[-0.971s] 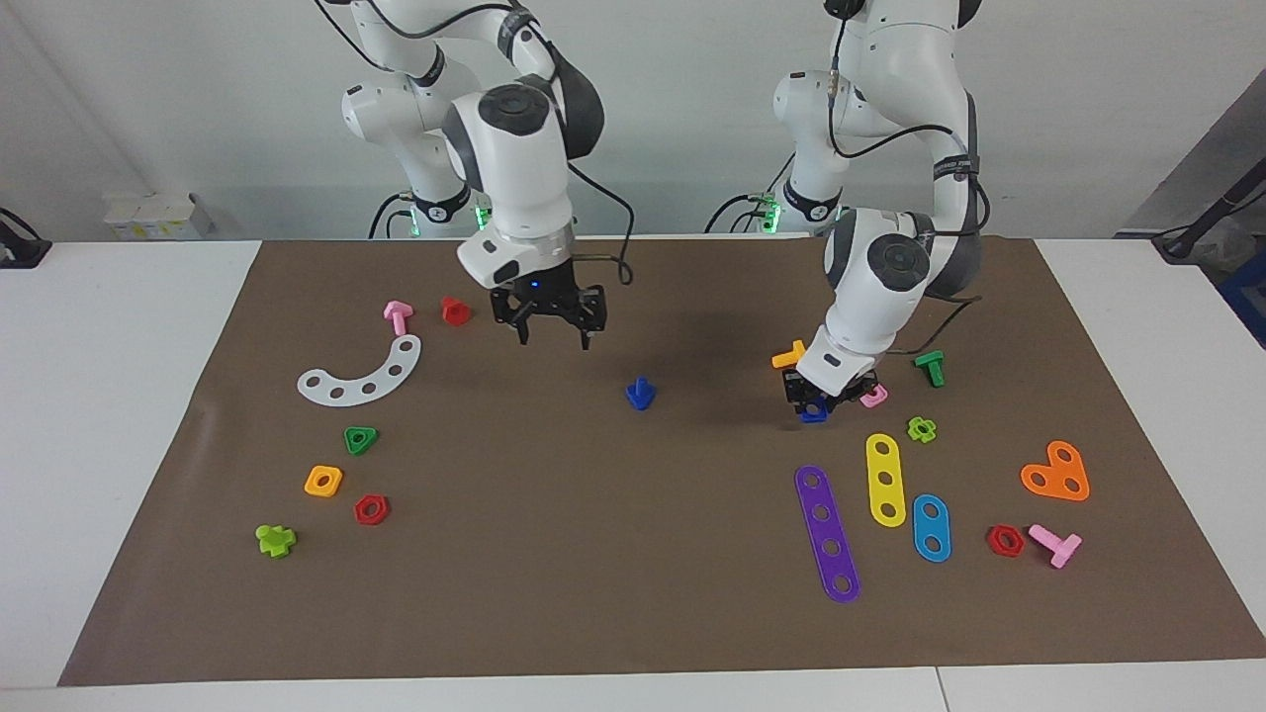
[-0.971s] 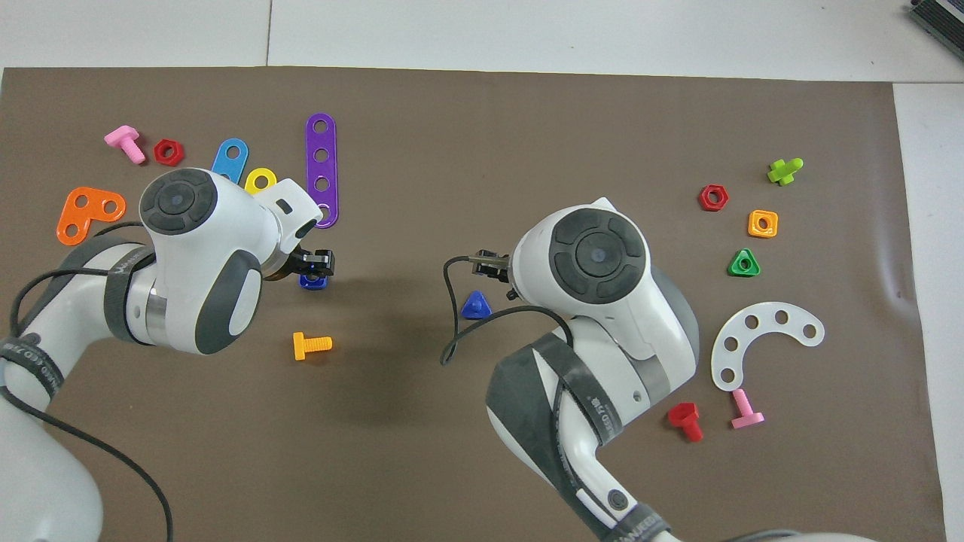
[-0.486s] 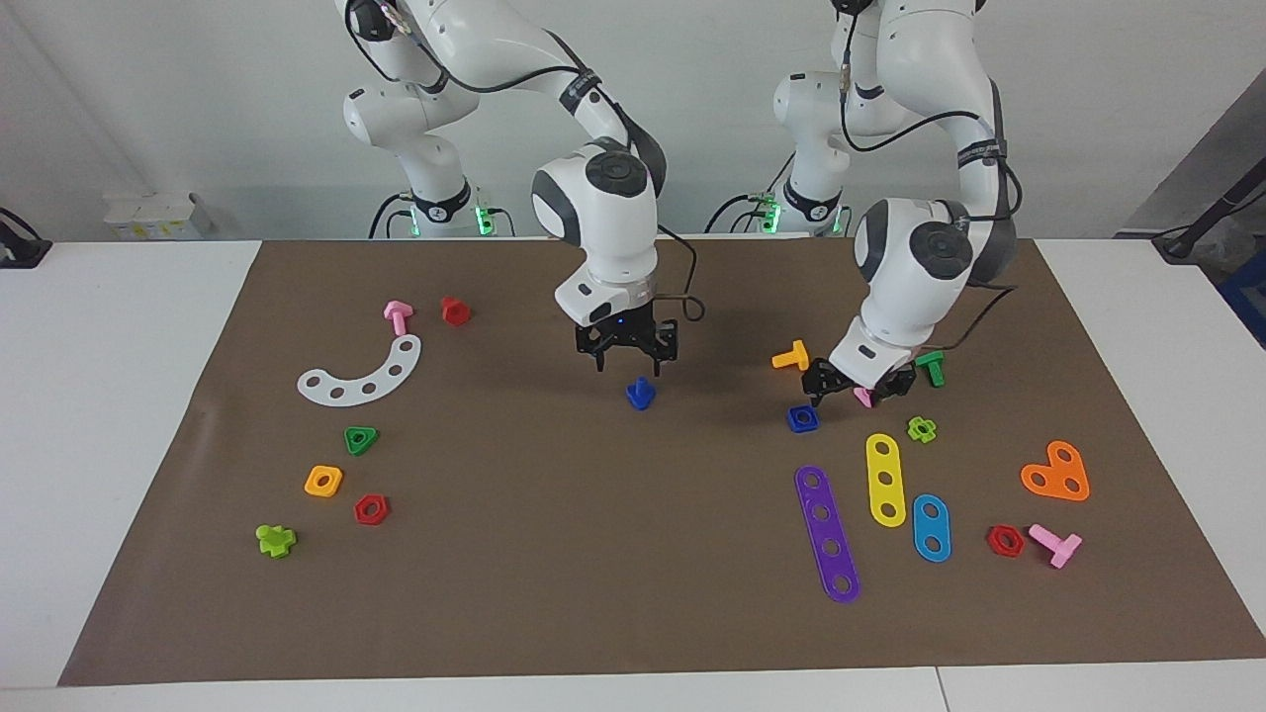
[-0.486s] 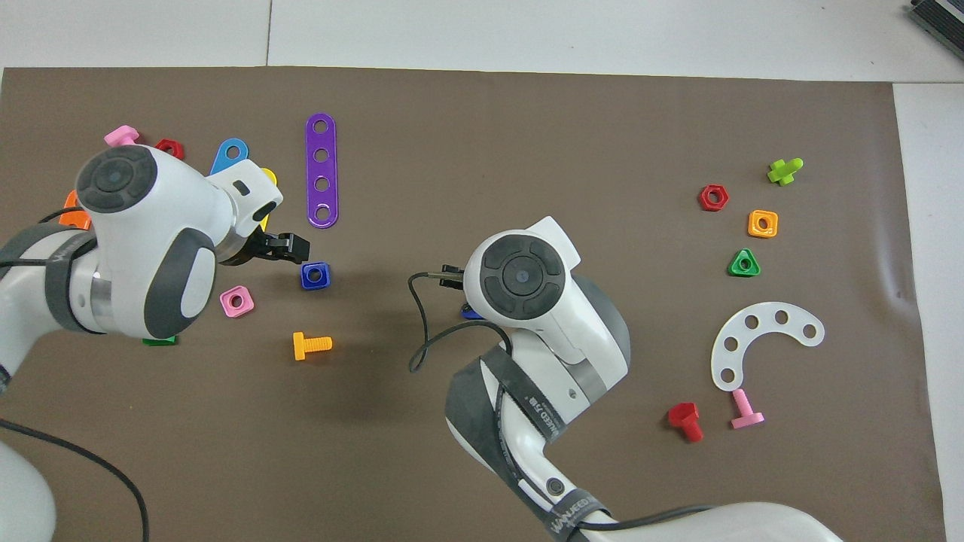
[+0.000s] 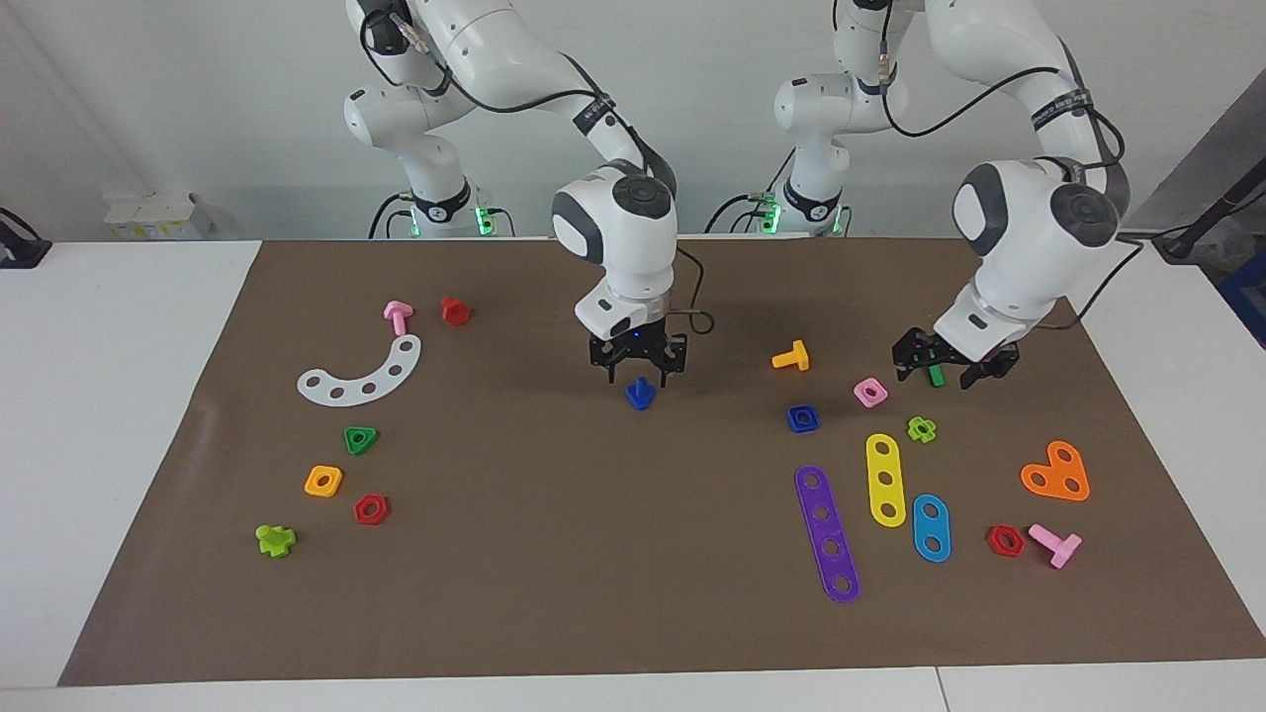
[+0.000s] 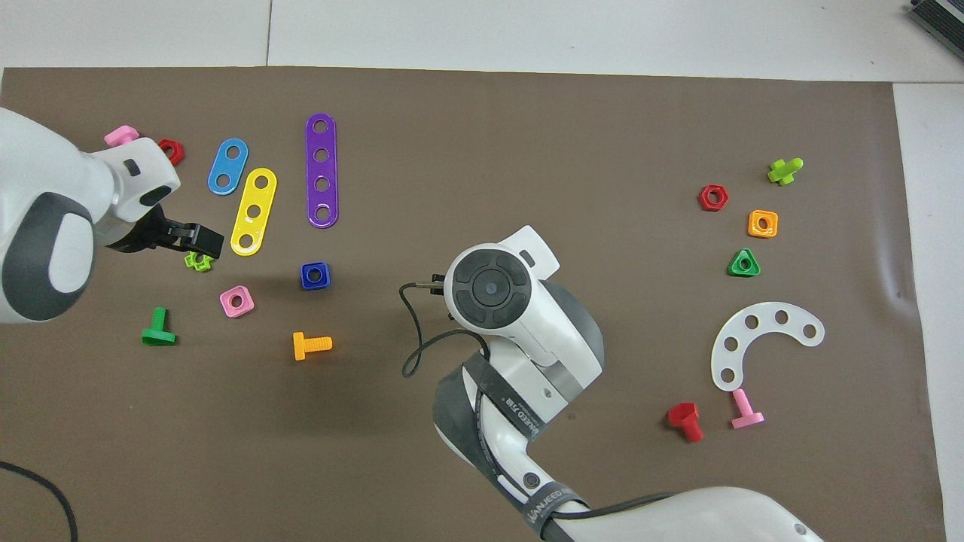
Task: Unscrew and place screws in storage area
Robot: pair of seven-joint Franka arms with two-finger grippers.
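Facing view: right gripper (image 5: 638, 368) hangs fingers-down right over the blue screw (image 5: 640, 395), mid-mat, fingers spread w/ the stem between or just under the tips; not closed on it yet. Screw stands on its flat head, stem up, already free of the blue nut (image 5: 803, 418), which lies apart toward the left arm's end. Step in hand, I'd say: pick up the loose screw. Next move needs a short drop, a pinch on the stem, then carry to the storage area (image 5: 297, 435) by the green nut (image 5: 361, 440) and white strip (image 5: 362, 374). Left gripper (image 5: 954, 369) is up over the green bolt (image 5: 936, 374), fingers apart, holding nothing; it's drawing back toward the left edge.
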